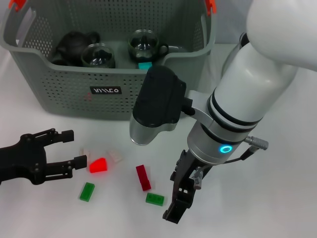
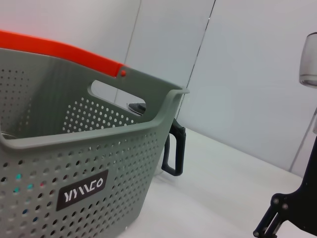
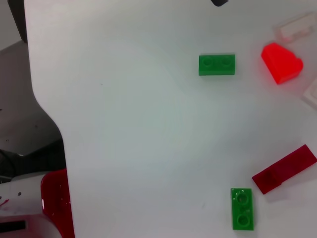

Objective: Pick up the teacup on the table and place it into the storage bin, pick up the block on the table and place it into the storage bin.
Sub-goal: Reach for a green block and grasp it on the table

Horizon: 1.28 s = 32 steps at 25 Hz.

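Grey-green storage bin [image 1: 69, 87] — rim cropped

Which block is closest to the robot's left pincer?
The pale see-through block, just beside the open left pincer. The two green blocks and the dark red block lie farther away.
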Available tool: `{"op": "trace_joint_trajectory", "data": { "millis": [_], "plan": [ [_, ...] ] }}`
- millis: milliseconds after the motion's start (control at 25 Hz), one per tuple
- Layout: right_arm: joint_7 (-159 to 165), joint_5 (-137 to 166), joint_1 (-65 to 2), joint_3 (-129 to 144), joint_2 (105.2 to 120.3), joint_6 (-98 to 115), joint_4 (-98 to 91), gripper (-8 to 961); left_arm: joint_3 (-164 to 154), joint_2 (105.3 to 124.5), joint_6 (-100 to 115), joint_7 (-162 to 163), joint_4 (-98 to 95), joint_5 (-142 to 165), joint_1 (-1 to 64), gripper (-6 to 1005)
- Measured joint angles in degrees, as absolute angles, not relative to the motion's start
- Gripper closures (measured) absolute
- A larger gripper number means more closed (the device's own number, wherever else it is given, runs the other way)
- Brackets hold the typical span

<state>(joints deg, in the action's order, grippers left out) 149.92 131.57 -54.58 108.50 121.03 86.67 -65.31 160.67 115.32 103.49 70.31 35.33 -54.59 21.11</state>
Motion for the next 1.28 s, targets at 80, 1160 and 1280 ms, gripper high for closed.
{"op": "trace_joint_trajectory", "data": {
  "millis": [80,1160,1280],
  "plan": [
    [150.1,131.4,-54.6,108.9,121.03,86.6,-65.3,27,160.7,115.42,103.5,70.2,35.3,-54.6,21.1,138],
    [148.3,128.5,-54.5,118.5,121.47,69.7,-58.9,128,160.7,115.75,102.8,69.8,35.3,-54.7,21.6,137],
    [148.1,127.8,-54.7,119.4,121.56,68.8,-57.8,151,160.8,115.75,102.8,69.7,35.3,-54.7,21.6,137]
  ]
}}
